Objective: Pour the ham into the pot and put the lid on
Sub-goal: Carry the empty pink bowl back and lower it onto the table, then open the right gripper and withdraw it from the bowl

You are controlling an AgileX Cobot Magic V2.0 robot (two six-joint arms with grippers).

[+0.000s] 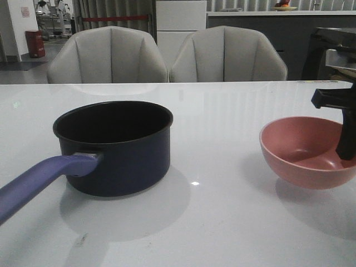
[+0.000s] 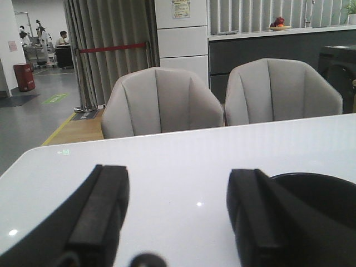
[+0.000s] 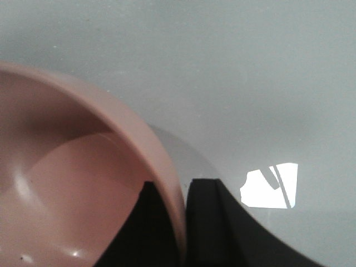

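at the right edge of the table (image 1: 222,222) the right gripper (image 3: 181,222) straddles the rim of the pink bowl (image 1: 303,150), one finger inside and one outside, pinched on the wall, a hold that suits tipping or setting the bowl down; the visible part of the bowl's inside looks bare, with no ham in sight. left of centre stands the pot (image 1: 114,147), mouth up, handle pointing near-left, its contents hidden by the dark interior. the left gripper (image 2: 178,217) waits high above the table with fingers apart and nothing between them, probably for the lid, which is not in view.
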